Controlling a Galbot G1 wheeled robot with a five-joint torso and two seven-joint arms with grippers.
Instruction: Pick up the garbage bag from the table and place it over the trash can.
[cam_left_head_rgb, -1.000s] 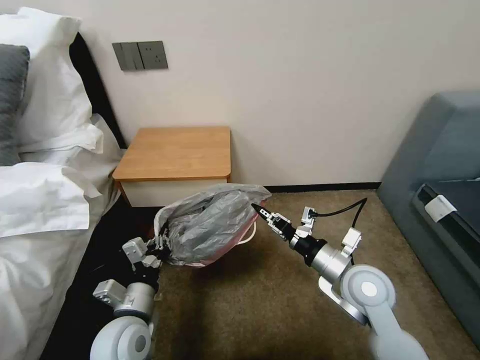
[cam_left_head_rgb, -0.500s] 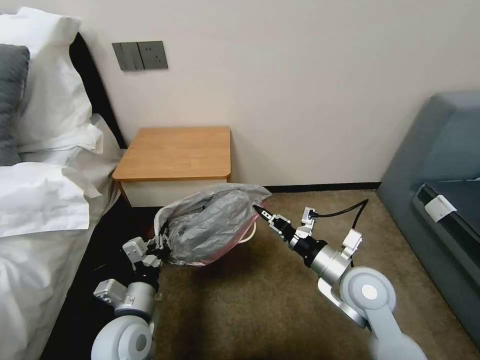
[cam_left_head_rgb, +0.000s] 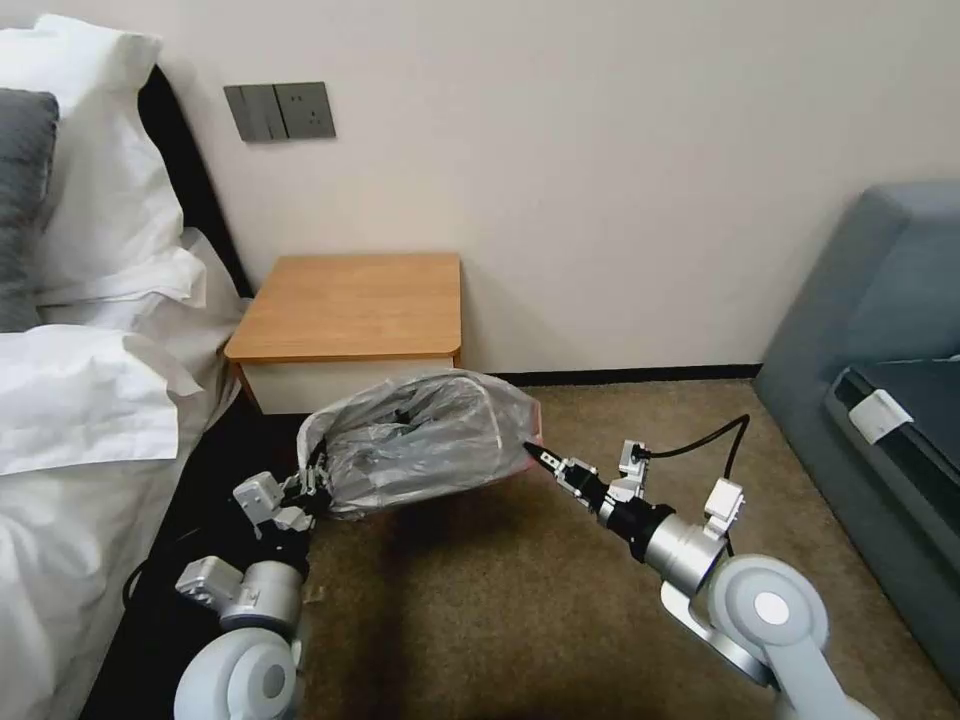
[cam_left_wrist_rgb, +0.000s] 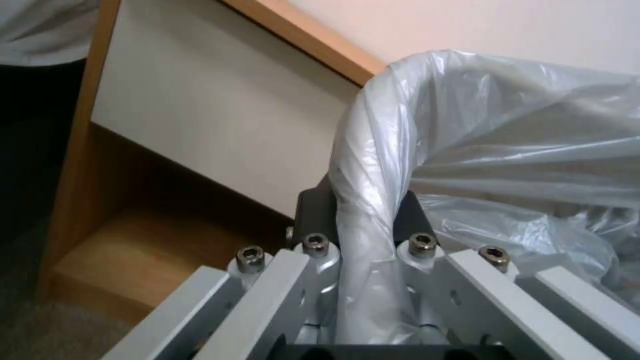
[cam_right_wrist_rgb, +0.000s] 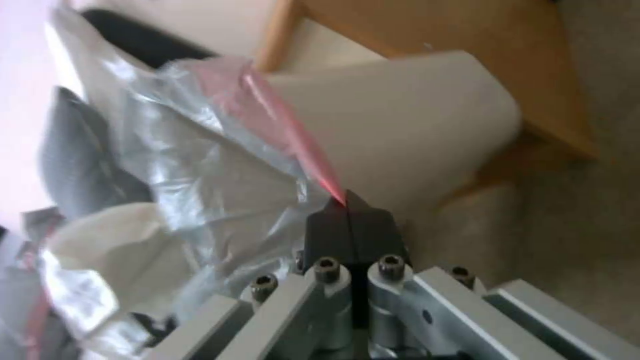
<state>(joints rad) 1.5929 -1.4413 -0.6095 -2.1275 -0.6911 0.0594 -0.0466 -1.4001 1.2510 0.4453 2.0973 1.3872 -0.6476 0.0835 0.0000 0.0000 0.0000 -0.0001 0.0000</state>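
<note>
The garbage bag (cam_left_head_rgb: 415, 440), crinkled grey film with a pinkish-red rim, hangs stretched between my two grippers just in front of the table (cam_left_head_rgb: 350, 300). My left gripper (cam_left_head_rgb: 315, 480) is shut on the trash can's rim, with the bag's film folded over it (cam_left_wrist_rgb: 313, 220). On the opposite edge, my right gripper (cam_left_head_rgb: 530, 455) is shut on the red rim of the bag (cam_right_wrist_rgb: 200, 150), fingertips (cam_right_wrist_rgb: 337, 220) pressed together. The beige trash can (cam_right_wrist_rgb: 400, 135) is right behind that rim. In the head view the bag hides the can.
A bed with white linen (cam_left_head_rgb: 80, 400) runs along the left, close to my left arm. A grey sofa (cam_left_head_rgb: 880, 330) stands at the right. Brown carpet (cam_left_head_rgb: 520, 620) lies open in front. The table's white drawer front (cam_left_wrist_rgb: 200, 110) is just beyond the left gripper.
The bag has been pulled wider and flatter. My right gripper has moved right and down with the rim; my left gripper has shifted slightly left. The can's pale rim is now covered.
</note>
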